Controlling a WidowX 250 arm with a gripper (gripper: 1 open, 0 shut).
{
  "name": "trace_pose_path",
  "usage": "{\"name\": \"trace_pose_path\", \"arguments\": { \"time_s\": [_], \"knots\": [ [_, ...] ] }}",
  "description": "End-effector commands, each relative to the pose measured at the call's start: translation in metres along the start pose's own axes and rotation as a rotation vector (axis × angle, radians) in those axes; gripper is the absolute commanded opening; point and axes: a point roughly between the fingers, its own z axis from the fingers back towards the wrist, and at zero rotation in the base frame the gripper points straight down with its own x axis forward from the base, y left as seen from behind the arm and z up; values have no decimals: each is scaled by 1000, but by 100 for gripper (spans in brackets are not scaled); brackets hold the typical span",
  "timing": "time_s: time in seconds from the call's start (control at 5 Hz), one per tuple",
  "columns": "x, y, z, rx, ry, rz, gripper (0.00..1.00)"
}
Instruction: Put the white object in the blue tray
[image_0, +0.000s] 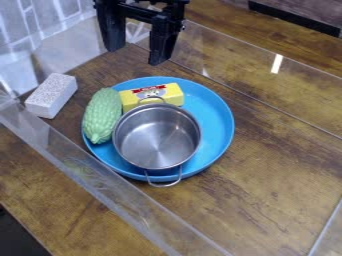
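The white object (52, 94), a small speckled off-white block, lies on the wooden table left of the blue tray (218, 122). The tray is a round bright-blue dish holding other items. My gripper (139, 42) hangs at the top of the view, above and behind the tray's far rim. Its two dark fingers (162, 44) stand apart, open, with nothing between them. The block is to the gripper's lower left, well apart from it.
Inside the tray sit a round steel pot (158, 140), a yellow box (151, 96) and a green knobbly oval (100, 114) at the left rim. A clear panel's edge (80, 165) crosses the table in front of the tray.
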Motion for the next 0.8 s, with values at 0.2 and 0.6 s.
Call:
{"name": "trace_pose_path", "arguments": {
  "time_s": [0.2,0.6],
  "knots": [
    [-22,20,-12,12,36,2,100],
    [-39,42,-3,25,14,24,100]
  ]
}}
